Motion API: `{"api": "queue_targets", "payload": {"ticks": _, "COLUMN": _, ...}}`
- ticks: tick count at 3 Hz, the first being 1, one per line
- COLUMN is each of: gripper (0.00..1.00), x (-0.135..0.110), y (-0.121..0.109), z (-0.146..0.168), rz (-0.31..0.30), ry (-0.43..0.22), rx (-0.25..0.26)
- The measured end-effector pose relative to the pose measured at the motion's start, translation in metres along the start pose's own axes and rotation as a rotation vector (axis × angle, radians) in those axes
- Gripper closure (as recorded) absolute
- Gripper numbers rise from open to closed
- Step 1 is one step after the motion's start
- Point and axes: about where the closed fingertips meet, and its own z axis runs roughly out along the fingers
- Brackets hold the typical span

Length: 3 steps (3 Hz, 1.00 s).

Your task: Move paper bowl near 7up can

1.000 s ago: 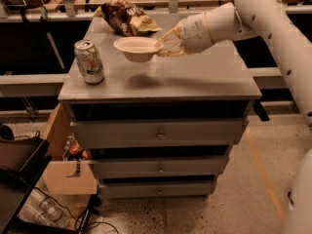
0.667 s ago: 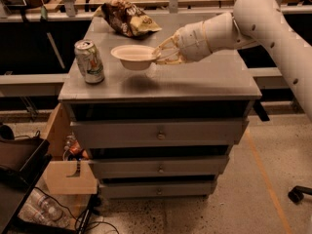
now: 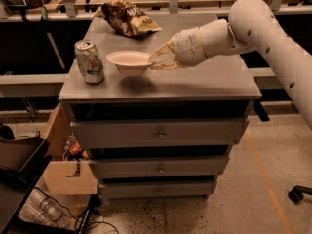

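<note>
The paper bowl (image 3: 129, 60) is off-white and shallow, held a little above the grey cabinet top (image 3: 204, 84), with its shadow on the top below it. My gripper (image 3: 155, 62) reaches in from the right and is opening at the bowl's right rim. The 7up can (image 3: 89, 61) stands upright near the top's front left corner, a short gap to the left of the bowl.
A brown and yellow snack bag (image 3: 127, 17) lies at the back of the top, behind the bowl. The cabinet has drawers (image 3: 158, 134) below. An open cardboard box (image 3: 68, 172) and clutter sit on the floor at the left.
My gripper has carried the bowl to the left, closer to the can. The can and the bag have not moved.
</note>
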Motion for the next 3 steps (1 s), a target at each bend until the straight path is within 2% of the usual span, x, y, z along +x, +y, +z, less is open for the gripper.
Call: {"api": "queue_targets", "payload": {"ticks": 3, "gripper": 0.12, "x": -0.0029, "y": 0.0004, "z": 0.0089, "rz": -0.001, "ry": -0.015, "rx": -0.006}}
